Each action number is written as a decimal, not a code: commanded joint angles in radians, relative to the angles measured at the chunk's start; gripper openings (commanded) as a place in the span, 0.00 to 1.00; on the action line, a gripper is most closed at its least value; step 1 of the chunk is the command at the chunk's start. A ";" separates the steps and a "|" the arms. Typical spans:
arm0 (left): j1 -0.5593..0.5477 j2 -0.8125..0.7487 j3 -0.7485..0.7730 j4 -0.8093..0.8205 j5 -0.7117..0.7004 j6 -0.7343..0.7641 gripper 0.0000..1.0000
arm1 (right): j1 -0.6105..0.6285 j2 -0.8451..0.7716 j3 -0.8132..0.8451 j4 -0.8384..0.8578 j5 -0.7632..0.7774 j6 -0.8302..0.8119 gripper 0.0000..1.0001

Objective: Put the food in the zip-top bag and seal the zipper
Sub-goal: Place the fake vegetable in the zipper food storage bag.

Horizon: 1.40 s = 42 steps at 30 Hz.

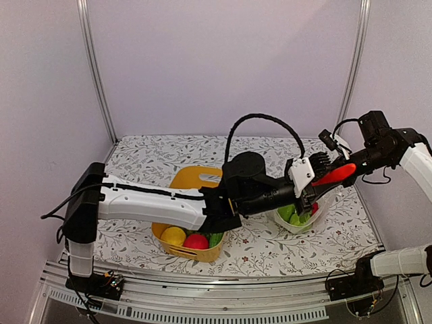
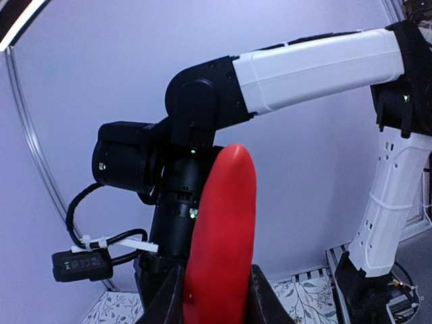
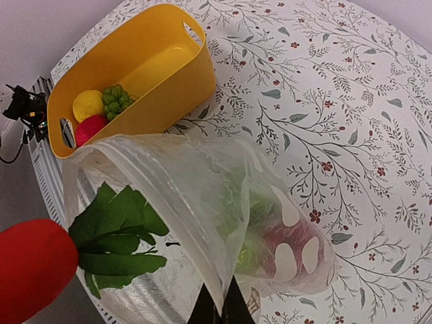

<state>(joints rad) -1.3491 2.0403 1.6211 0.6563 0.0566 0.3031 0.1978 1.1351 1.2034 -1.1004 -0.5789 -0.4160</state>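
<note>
Left pincer (image 2: 216,301) clenched on the lower body of the red carrot (image 2: 221,229), tip up, above the table. Right pincer (image 3: 219,307) nipped on the rim of the zip-top bag (image 3: 202,196), lifting the mouth open toward 9 o'clock.

The bag sits at 3 o'clock from the yellow basket (image 3: 169,81), green and red pieces already inside. A yellow fruit (image 3: 88,104), grapes (image 3: 115,98) and a red fruit (image 3: 91,128) lie in the basket.

- Handling, by judgement: the carrot looks light and smooth, with soft leaves, and is best gripped mid-body.
- The bag is thin, limp and slick. The zipper (image 3: 162,185) edge is the only firm hold, and the mouth could collapse if slackened.
- The table (image 3: 324,101) carries a flat floral cloth. The walls are pale, with metal poles at the corners.
</note>
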 commanded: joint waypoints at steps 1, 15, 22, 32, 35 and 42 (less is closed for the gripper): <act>0.066 0.064 0.021 0.037 0.057 -0.036 0.00 | 0.009 -0.024 0.027 -0.025 -0.018 -0.032 0.00; 0.074 0.179 0.068 -0.288 -0.094 0.084 0.00 | 0.009 -0.032 0.029 -0.038 -0.010 -0.043 0.00; 0.066 0.250 0.185 -0.450 -0.191 0.095 0.01 | 0.008 -0.029 0.028 -0.043 0.009 -0.040 0.00; 0.066 0.346 0.337 -0.602 -0.256 0.067 0.10 | 0.009 -0.034 0.035 -0.057 0.048 -0.029 0.00; 0.063 0.354 0.370 -0.621 -0.277 0.071 0.31 | 0.009 -0.039 0.033 -0.062 0.057 -0.025 0.00; 0.016 0.216 0.273 -0.508 -0.403 0.110 0.67 | 0.008 -0.001 0.029 -0.055 0.115 0.003 0.00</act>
<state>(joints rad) -1.2957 2.3653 1.9518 0.0906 -0.2745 0.3901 0.2020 1.1206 1.2179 -1.1492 -0.5018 -0.4370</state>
